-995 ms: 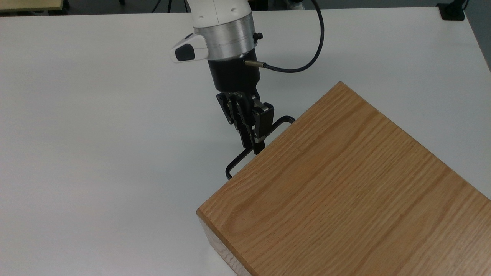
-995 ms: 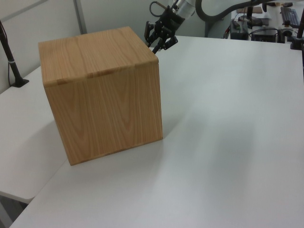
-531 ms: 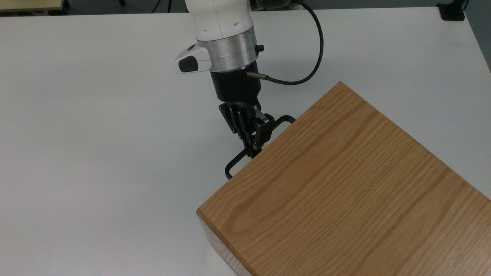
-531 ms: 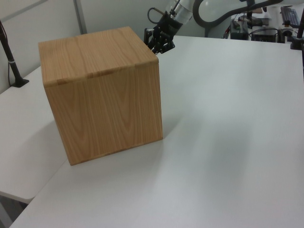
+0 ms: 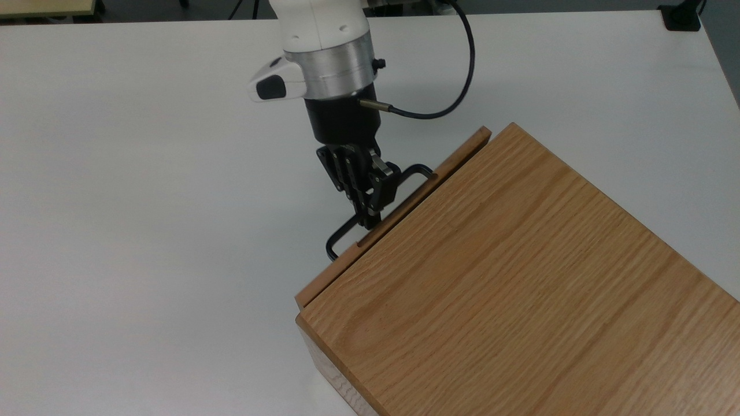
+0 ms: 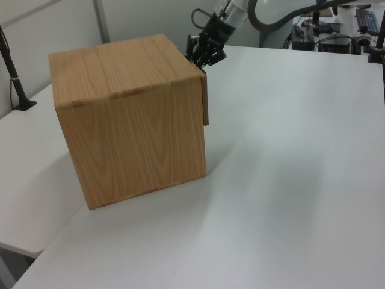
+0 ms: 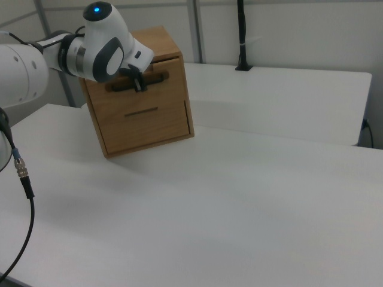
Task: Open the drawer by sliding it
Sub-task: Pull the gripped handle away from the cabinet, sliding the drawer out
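Casing (image 5: 520,277): oak-grained box with a broad flat top, standing on the white table (image 5: 144,173); nearest item in the top view. It appears to bear flat on the table in the left view.
Drawer (image 5: 399,211): upper front of the casing. Its oak front panel stands proud of the casing by a narrow gap, seen as a strip along the casing's edge in the top view and as a lip past the corner in the left view (image 6: 205,99). Judged just started, most of the travel left.
Lower front: a second panel line with a slim slot shows below the drawer in the right view (image 7: 141,111); it sits flush.
Handle (image 5: 341,232): thin black bar with bent ends, parallel to the front panel and just off it.
Gripper (image 5: 370,216): fingers pressed together on the handle near the bar's middle, pinching it from above; also seen at the casing's top corner in the left view (image 6: 201,57).
Arm: white wrist with a silver collar and a black cable, beyond the gripper, leaning toward the casing.
Step in hand: drawing the drawer outward.
How to do it well: pull square to the front panel, along the rails, level and steady; a slanted pull would likely bind the rails or drag the casing.
Risk: the thin bar may slip through the pinch if the wrist tilts.
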`<state>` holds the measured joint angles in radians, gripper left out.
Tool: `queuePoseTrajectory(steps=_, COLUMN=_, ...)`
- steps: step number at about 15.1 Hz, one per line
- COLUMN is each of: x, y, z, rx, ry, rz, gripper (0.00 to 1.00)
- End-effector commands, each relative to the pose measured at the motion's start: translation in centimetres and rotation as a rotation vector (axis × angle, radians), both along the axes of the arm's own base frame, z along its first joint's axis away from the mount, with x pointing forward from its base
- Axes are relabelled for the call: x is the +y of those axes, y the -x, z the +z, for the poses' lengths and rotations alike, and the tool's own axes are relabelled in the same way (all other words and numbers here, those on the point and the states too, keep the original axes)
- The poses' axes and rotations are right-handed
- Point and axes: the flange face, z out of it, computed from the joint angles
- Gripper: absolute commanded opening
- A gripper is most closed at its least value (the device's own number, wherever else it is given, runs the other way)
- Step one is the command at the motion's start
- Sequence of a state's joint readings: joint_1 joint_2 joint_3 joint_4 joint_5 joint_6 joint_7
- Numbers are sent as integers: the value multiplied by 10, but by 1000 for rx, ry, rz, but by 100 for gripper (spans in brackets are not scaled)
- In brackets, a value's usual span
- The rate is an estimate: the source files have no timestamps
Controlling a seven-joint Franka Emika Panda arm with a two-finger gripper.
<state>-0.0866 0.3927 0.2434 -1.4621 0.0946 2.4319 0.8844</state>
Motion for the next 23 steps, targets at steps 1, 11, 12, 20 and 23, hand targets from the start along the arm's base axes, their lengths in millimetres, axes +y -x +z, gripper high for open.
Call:
queuePoseTrajectory(steps=1, x=-34, y=20, z=11, rx=50, ry=54, rz=18, gripper=8)
queuePoseTrajectory(steps=11, x=-103, y=42, z=21, rx=141, ry=149, rz=111, gripper=8)
queuePoseTrajectory(steps=12, x=-107, y=42, z=20, rx=146, ry=155, rz=120, gripper=8)
queuePoseTrajectory(steps=20, x=-152, y=61, z=21, rx=210, ry=202, rz=180, gripper=8)
queuePoseTrajectory(steps=23, x=-170, y=75, z=26, rx=240, ry=226, rz=220, gripper=9)
